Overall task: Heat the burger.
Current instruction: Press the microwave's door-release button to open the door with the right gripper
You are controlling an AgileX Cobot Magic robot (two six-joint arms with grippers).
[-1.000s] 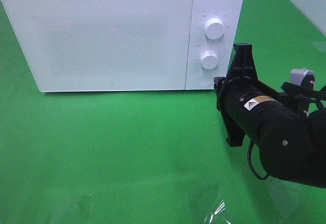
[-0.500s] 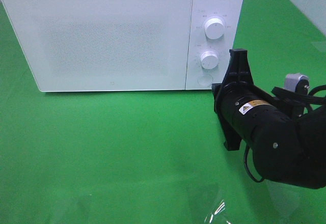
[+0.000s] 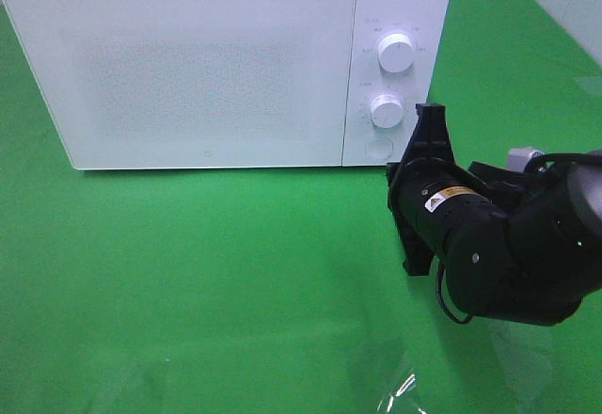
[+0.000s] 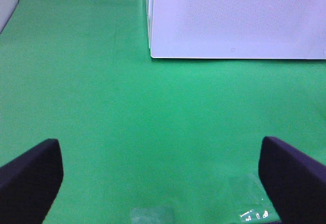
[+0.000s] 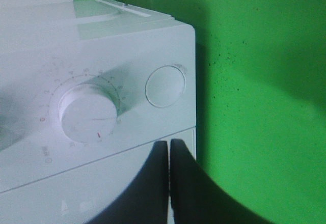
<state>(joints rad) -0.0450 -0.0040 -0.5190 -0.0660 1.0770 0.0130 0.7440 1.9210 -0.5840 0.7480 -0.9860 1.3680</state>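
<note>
The right arm [image 3: 499, 245] extends low over the counter [image 3: 188, 282], with its wrist just beside the lower front corner of the microwave [image 3: 207, 66] on the control side. The right tool [image 5: 169, 143] is closed with its fingers pressed together and grips nothing. It points at the microwave's panel near the round button [image 5: 165, 86]. The left tool [image 4: 163, 183] hangs spread wide over the counter, facing the microwave's door. The burger shows in no view.

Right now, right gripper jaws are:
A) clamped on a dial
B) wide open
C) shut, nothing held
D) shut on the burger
C: in the right wrist view the right gripper has its two fingers pressed together with nothing between them, in front of the microwave control panel and off both dials.
</note>
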